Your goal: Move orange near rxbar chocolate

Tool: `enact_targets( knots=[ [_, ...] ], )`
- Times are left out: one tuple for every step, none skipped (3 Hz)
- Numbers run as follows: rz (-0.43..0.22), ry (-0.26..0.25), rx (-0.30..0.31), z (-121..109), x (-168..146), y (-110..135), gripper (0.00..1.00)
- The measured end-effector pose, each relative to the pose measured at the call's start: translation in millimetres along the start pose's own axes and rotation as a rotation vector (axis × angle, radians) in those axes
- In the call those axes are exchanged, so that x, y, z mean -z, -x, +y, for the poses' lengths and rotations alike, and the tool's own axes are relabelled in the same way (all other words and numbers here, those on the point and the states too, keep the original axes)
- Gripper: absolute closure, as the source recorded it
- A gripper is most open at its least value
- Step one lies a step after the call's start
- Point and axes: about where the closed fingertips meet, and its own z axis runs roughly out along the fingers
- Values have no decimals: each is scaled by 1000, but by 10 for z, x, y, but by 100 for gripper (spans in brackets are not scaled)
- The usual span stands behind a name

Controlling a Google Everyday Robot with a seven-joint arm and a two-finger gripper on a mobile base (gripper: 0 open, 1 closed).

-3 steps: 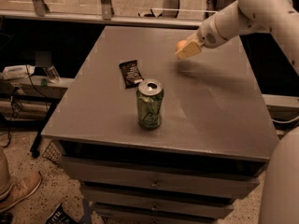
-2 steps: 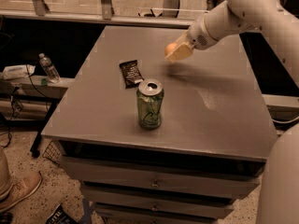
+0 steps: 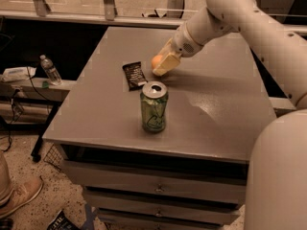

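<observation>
The orange (image 3: 156, 61) is held in my gripper (image 3: 162, 65), just above the grey table (image 3: 220, 114), with its left side showing past the pale fingers (image 3: 167, 64). The gripper is shut on it. The rxbar chocolate (image 3: 134, 75), a flat dark wrapper, lies on the table just left of the gripper, a small gap apart. My white arm reaches in from the upper right.
A green soda can (image 3: 154, 106) stands upright on the table in front of the bar and gripper. A water bottle (image 3: 50, 70) stands on a low shelf left of the table. Drawers sit below the table's front edge. A shoe (image 3: 19, 198) is on the floor at lower left.
My gripper has carried the orange leftward across the table, from the right of the middle to beside the rxbar chocolate. The can and bar have not moved.
</observation>
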Motion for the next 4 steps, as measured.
enact_targets(
  knots=[
    [14,57,32,84,-153,51,100],
    [25,90,46,128,-233,63,100],
    [25,94,46,136,-263,62,82],
    [26,102,46,149,-309,63,51]
  ],
)
